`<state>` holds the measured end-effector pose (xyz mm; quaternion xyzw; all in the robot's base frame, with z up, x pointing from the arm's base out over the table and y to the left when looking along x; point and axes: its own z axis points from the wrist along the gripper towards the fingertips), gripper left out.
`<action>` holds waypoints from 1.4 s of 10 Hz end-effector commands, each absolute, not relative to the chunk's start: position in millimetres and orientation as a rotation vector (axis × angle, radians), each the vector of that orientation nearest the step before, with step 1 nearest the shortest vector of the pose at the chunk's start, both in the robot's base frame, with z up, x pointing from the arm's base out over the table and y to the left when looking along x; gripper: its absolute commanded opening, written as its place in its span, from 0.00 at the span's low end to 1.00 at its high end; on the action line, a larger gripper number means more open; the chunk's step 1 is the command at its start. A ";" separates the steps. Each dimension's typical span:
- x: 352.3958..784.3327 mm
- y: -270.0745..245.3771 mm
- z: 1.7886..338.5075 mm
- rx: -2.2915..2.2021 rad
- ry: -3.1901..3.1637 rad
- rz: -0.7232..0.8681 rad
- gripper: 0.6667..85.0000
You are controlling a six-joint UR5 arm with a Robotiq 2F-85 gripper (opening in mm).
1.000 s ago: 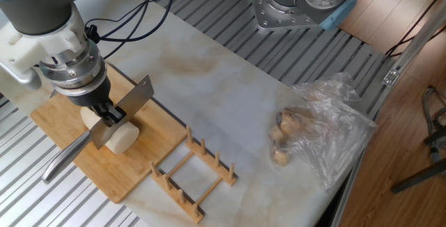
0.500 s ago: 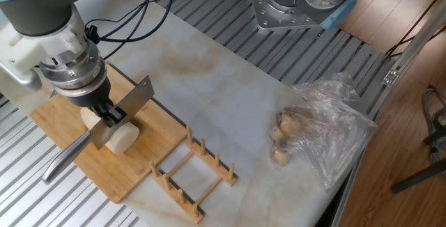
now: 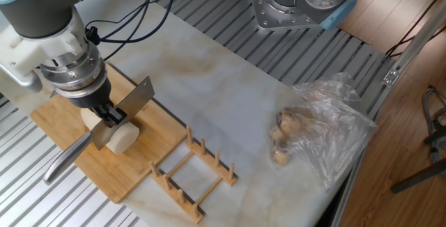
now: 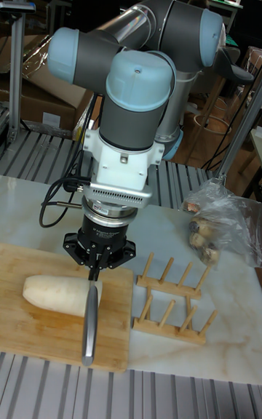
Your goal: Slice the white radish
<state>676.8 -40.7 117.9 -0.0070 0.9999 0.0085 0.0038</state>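
Fixed view: wooden rack (image 3: 193, 175) beside white radish (image 3: 120, 138).

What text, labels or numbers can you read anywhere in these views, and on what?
Small print on the black gripper reads "Adaptive Gripper". The knife, white radish, cutting board, wooden rack and plastic bag show no markings; cardboard boxes behind are too dark to read.

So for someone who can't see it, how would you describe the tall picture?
A grey and blue robot arm's tool holds a knife upright over a wooden cutting board, its blade at the right end of a long white radish. To the right on the marble table stand a wooden rack and a clear plastic bag of brownish lumps.
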 end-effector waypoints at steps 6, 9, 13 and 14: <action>679.0 -38.3 115.9 -0.011 3.131 0.045 0.01; 679.6 -38.0 115.9 -0.006 3.131 0.042 0.01; 680.6 -37.0 113.7 -0.001 3.131 0.042 0.01; 681.0 -37.0 113.0 -0.001 3.131 0.042 0.01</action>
